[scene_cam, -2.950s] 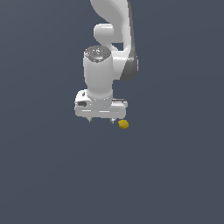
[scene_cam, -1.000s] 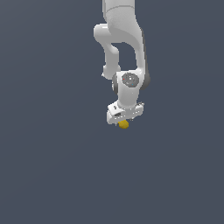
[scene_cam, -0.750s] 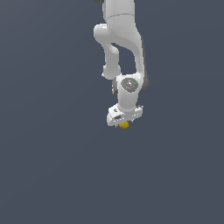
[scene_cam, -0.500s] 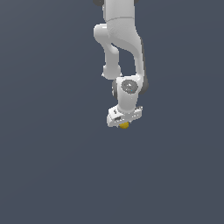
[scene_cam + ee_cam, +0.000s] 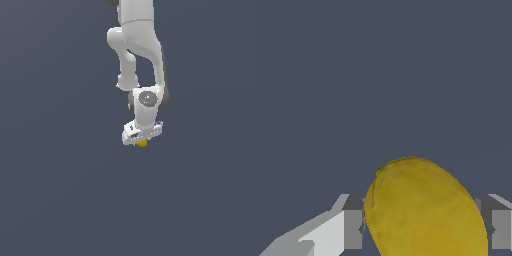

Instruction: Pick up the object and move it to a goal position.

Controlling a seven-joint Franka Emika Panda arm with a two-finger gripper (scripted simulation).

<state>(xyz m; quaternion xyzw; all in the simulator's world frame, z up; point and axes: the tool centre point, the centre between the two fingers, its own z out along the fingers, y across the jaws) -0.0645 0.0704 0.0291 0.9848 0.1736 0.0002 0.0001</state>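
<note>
The hand (image 5: 142, 140) hangs below the white arm (image 5: 142, 60), and the only thing close to it is the yellow object (image 5: 142, 143), which sits between the two fingers (image 5: 351, 227) and fills the gap there. On the exterior view's left and right, and nearer and farther, only plain dark grey ground (image 5: 55, 190) shows. The arm itself is the sole bulk, standing above the hand.
</note>
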